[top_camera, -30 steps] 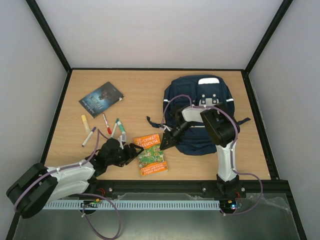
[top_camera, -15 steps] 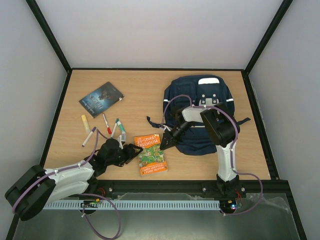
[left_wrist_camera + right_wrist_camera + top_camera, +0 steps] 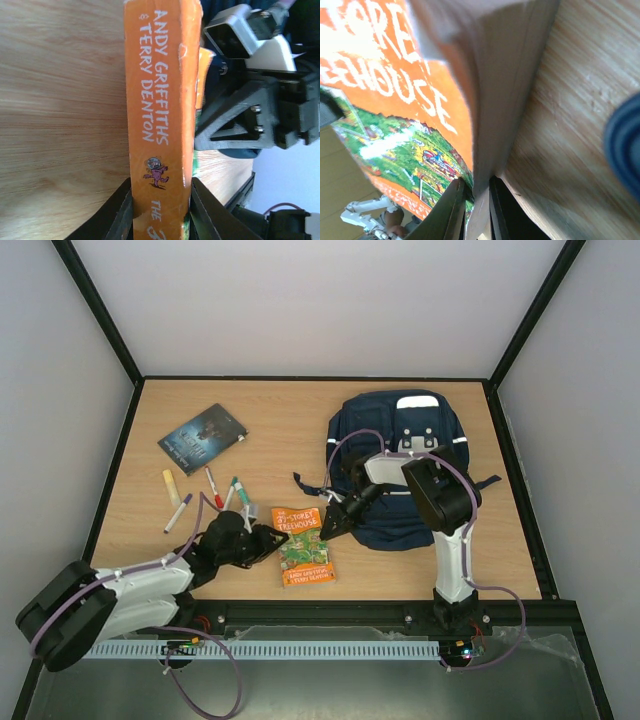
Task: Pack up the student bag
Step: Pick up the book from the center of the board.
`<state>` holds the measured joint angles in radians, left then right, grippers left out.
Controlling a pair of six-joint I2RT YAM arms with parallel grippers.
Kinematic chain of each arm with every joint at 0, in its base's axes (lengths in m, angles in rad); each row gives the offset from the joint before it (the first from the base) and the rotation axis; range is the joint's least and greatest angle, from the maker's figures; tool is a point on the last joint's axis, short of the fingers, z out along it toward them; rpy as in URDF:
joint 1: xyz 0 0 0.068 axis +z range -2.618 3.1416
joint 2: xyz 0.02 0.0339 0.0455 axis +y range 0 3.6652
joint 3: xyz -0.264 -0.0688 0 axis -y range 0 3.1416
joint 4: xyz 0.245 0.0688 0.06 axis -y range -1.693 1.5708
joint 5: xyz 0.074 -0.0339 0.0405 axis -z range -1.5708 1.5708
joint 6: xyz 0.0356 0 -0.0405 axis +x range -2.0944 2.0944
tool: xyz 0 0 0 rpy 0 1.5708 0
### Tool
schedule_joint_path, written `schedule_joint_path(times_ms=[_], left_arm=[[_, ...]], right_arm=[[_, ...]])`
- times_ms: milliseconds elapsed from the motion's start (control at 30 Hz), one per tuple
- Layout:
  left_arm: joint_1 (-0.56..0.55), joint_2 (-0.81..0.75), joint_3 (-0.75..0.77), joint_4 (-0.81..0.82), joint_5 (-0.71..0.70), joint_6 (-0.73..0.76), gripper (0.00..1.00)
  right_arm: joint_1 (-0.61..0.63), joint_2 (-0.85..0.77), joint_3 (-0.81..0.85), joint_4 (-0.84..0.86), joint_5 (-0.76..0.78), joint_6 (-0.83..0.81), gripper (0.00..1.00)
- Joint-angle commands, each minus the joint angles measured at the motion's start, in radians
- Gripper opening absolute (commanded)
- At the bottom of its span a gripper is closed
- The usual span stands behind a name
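Note:
The student bag (image 3: 400, 455), a navy backpack, lies at the table's back right; its blue edge (image 3: 626, 142) shows in the right wrist view. An orange paperback (image 3: 303, 548) sits in front of it, near the table's front edge. My left gripper (image 3: 272, 540) is shut on the book's spine (image 3: 160, 90), with a finger pressed against each side (image 3: 161, 202). My right gripper (image 3: 329, 526) comes from the bag side and is shut on the opposite edge of the book (image 3: 479, 200), pinching the cover and pages (image 3: 490, 75). The bag's opening is not visible.
A dark-covered book (image 3: 203, 437) lies at the back left. Between it and my left arm are a yellow glue stick (image 3: 171, 487), a purple marker (image 3: 178, 512), a red marker (image 3: 214, 487) and a green marker (image 3: 232, 492). Black rails frame the table.
My left gripper has closed from wide open onto the book's spine. The book has shifted and turned a little. My right gripper has kept its hold.

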<state>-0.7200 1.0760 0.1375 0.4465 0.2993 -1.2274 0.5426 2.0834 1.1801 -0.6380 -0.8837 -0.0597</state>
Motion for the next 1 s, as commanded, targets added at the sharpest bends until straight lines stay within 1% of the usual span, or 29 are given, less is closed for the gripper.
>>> schedule_joint_path(times_ms=[0, 100, 133, 167, 200, 267, 300, 333, 400, 500, 567, 633, 700, 800, 900, 967], left_arm=[[-0.012, -0.071, 0.087, -0.002, 0.011, 0.036, 0.24], [-0.01, -0.138, 0.133, -0.121, -0.013, 0.074, 0.14], [-0.01, -0.162, 0.152, -0.175, -0.022, 0.094, 0.1], [-0.009, -0.185, 0.179, -0.231, -0.035, 0.118, 0.05], [-0.009, -0.208, 0.207, -0.288, -0.05, 0.147, 0.03], [-0.005, -0.244, 0.263, -0.406, -0.092, 0.207, 0.02], [-0.002, -0.258, 0.29, -0.45, -0.106, 0.238, 0.02], [0.005, -0.268, 0.319, -0.488, -0.116, 0.281, 0.02], [0.019, -0.273, 0.37, -0.536, -0.116, 0.345, 0.02], [0.039, -0.244, 0.467, -0.557, -0.082, 0.439, 0.02], [0.046, -0.208, 0.532, -0.556, -0.055, 0.504, 0.02], [0.05, -0.17, 0.604, -0.553, -0.041, 0.567, 0.02], [0.054, -0.135, 0.666, -0.535, -0.023, 0.611, 0.02], [0.06, -0.091, 0.753, -0.502, 0.032, 0.657, 0.02], [0.062, -0.062, 0.815, -0.447, 0.116, 0.669, 0.02], [0.062, -0.042, 0.838, -0.403, 0.169, 0.663, 0.02]], right_arm=[[0.028, 0.078, -0.074, 0.055, 0.327, -0.001, 0.13], [0.022, 0.011, -0.052, 0.022, 0.319, -0.012, 0.18], [0.013, -0.022, -0.044, 0.002, 0.308, -0.017, 0.2], [0.003, -0.069, -0.032, -0.012, 0.299, -0.02, 0.23], [-0.017, -0.117, -0.024, -0.022, 0.295, -0.021, 0.27], [-0.055, -0.232, -0.007, -0.041, 0.298, -0.027, 0.39], [-0.081, -0.298, 0.001, -0.053, 0.293, -0.036, 0.49], [-0.109, -0.353, 0.005, -0.059, 0.284, -0.045, 0.55], [-0.164, -0.456, 0.003, -0.069, 0.261, -0.071, 0.62], [-0.223, -0.602, -0.013, -0.095, 0.219, -0.147, 0.7], [-0.233, -0.707, -0.056, -0.066, 0.221, -0.181, 0.76], [-0.236, -0.811, -0.123, -0.013, 0.223, -0.175, 0.85], [-0.235, -0.905, -0.176, 0.054, 0.237, -0.127, 0.98], [-0.236, -0.978, -0.22, 0.112, 0.22, -0.086, 0.99], [-0.235, -0.967, -0.201, 0.114, 0.195, -0.064, 0.99], [-0.236, -0.938, -0.177, 0.106, 0.141, -0.062, 0.99]])
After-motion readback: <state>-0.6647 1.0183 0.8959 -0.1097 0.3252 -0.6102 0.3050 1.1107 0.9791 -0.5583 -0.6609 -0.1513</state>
